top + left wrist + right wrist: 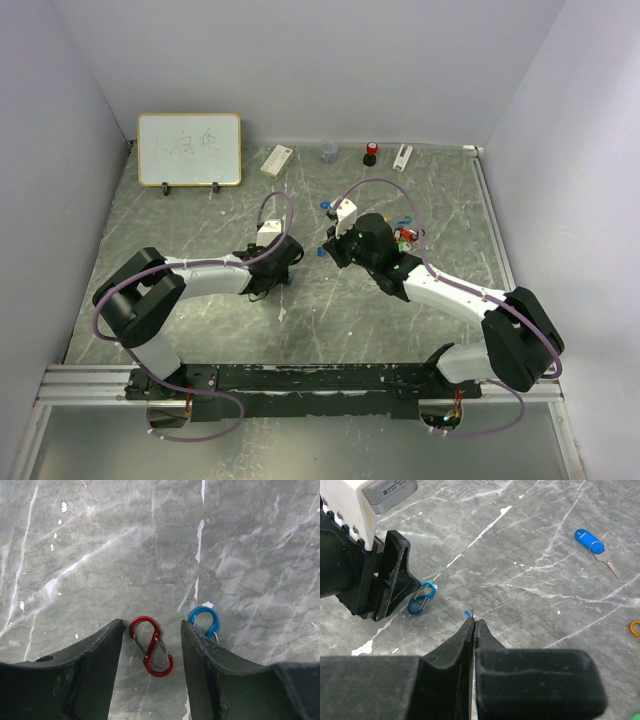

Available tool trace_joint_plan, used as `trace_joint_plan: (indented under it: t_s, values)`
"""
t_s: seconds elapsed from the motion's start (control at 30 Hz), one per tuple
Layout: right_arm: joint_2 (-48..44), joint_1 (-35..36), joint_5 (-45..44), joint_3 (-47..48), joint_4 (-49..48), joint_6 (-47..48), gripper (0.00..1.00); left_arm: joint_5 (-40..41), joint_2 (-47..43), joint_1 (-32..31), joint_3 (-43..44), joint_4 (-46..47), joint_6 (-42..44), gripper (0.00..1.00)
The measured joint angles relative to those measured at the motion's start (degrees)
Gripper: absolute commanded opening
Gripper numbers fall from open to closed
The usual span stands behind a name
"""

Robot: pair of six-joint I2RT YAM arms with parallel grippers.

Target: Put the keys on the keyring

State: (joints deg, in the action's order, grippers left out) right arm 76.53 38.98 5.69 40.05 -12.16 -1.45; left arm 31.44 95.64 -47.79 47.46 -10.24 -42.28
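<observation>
My right jaws pinched a slippery key (472,614), my left jaws spread astride a red clip (151,646); the light blue-tagged key (592,544) seemed best gripped by its tag.

Table (100,555) like grey marbled stone, smooth with a dull sheen, crossed by pale scratches. Left hand (151,625) and right hand (473,625) are matt black plastic, faintly grainy. Red clip (151,646) and blue clip (205,621) are glossy coloured metal with thin wire gates. A key (609,564) of bare silvery metal carries a shiny blue plastic tag (589,540). A fine bright metal ring (474,613) shows at the right hand's tips.
</observation>
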Motion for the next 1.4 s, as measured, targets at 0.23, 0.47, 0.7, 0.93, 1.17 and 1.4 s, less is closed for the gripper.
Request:
trace_joint_plan:
  t_s: [0.23,0.47,0.7,0.93,1.17,1.4]
  values:
    - [0.00,0.00,-0.09,0.00,0.00,-0.02,0.00,0.39,0.00,-0.33,-0.26,0.07,-1.09,0.56]
    - [0.00,0.00,-0.09,0.00,0.00,-0.02,0.00,1.22,-0.39,-0.98,-0.81,-0.07,-2.21,0.55]
    - [0.00,0.02,-0.09,0.00,0.00,-0.02,0.00,1.95,-0.44,-1.49,-1.07,-0.31,-3.06,0.53]
    - [0.00,0.04,-0.09,0.00,0.00,-0.02,0.00,2.49,-0.48,-1.73,-1.14,-0.48,-3.30,0.12]
    - [0.00,0.04,-0.11,0.00,0.00,-0.02,0.00,2.71,-0.72,-2.29,-1.14,-0.68,-3.17,0.07]
    - [0.00,0.04,-0.13,-0.02,0.02,-0.02,0.00,2.97,-0.92,-2.29,-1.16,-0.94,-3.19,0.07]
